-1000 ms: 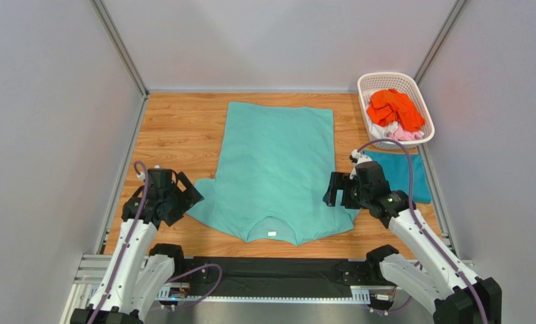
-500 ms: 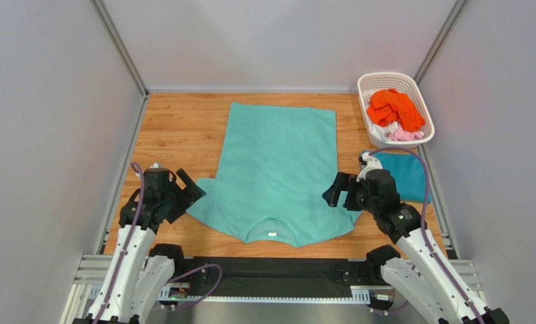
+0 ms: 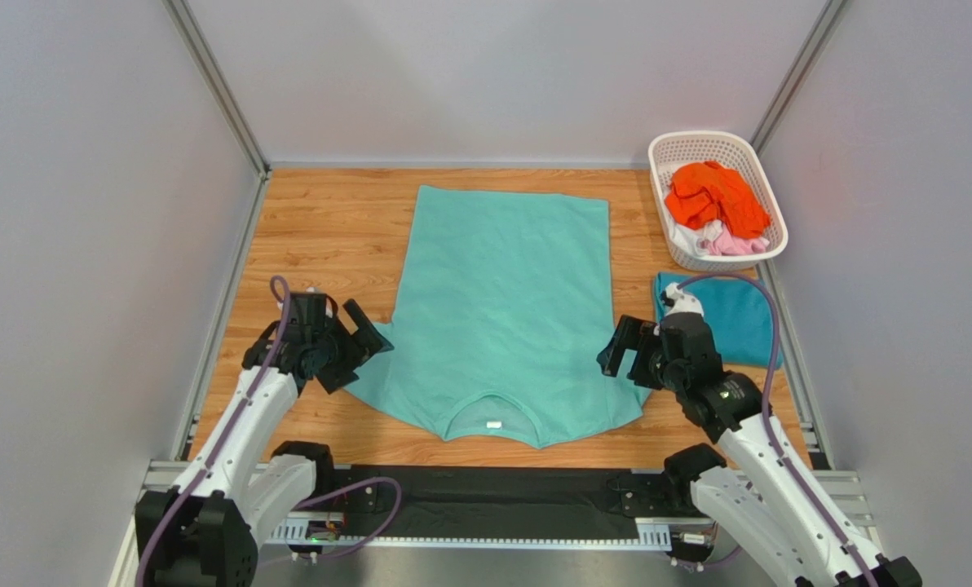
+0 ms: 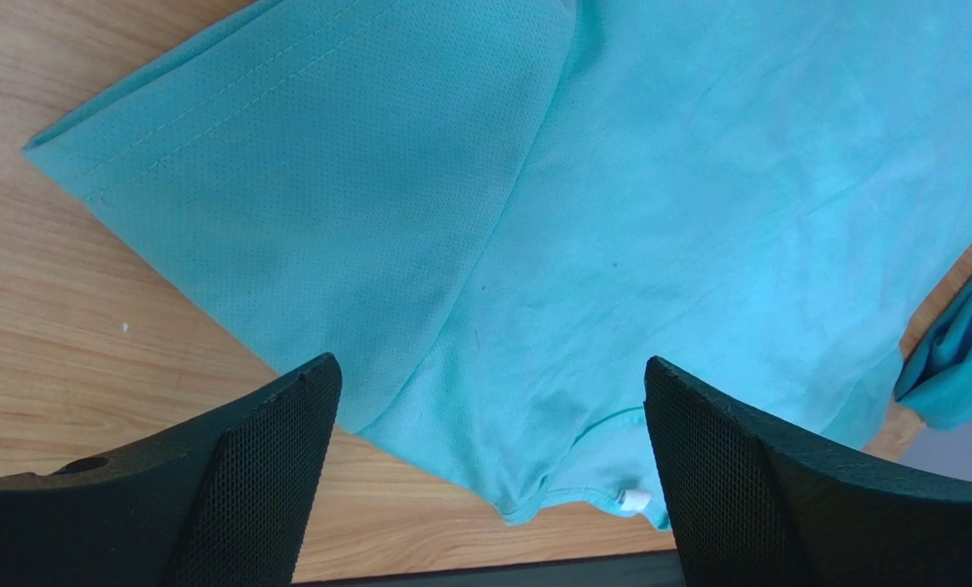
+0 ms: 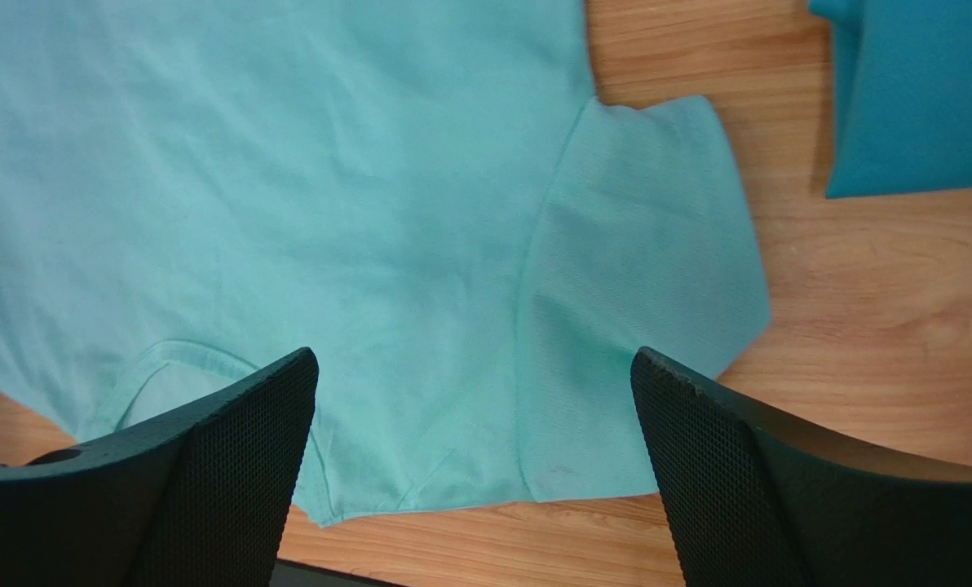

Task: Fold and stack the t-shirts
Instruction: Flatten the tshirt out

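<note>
While both jaws gape wide and empty, mint green t-shirt [image 3: 503,306] flat beneath

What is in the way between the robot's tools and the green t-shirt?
Nothing that shows. The open left tool hangs over one sleeve of the mint green t-shirt, and the open right tool over the other, with only air between.

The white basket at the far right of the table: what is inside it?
In the basket an orange t-shirt lies on top, crumpled. At its near edge some pink cloth and white cloth show. Whatever lies deeper is covered.
</note>
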Action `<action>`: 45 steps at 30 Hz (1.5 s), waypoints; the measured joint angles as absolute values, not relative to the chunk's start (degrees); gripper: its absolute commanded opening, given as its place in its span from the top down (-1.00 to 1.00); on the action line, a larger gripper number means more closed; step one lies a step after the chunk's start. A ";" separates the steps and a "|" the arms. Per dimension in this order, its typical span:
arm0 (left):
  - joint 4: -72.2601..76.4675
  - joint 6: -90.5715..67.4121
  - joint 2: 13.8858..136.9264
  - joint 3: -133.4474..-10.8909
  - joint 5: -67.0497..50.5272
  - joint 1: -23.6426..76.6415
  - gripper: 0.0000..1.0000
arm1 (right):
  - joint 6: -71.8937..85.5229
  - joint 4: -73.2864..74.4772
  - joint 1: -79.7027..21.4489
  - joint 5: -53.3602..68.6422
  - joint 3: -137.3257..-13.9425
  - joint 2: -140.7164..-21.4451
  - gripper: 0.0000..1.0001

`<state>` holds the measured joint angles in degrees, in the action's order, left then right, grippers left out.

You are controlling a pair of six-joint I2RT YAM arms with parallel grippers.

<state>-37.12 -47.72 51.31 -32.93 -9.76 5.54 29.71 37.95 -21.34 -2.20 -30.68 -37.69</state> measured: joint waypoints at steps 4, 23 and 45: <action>-34.13 -47.20 57.12 -32.82 -9.93 5.54 -0.99 | 32.56 40.53 -21.34 -8.82 -30.81 -38.76 -1.00; -36.21 -47.64 88.99 -49.76 -1.45 5.37 -1.00 | 29.04 29.95 -23.49 0.49 -28.32 -50.59 -1.00; -40.29 -36.99 120.11 -90.89 0.40 3.99 -0.99 | 35.07 15.94 -66.85 0.86 -40.69 -82.11 -1.00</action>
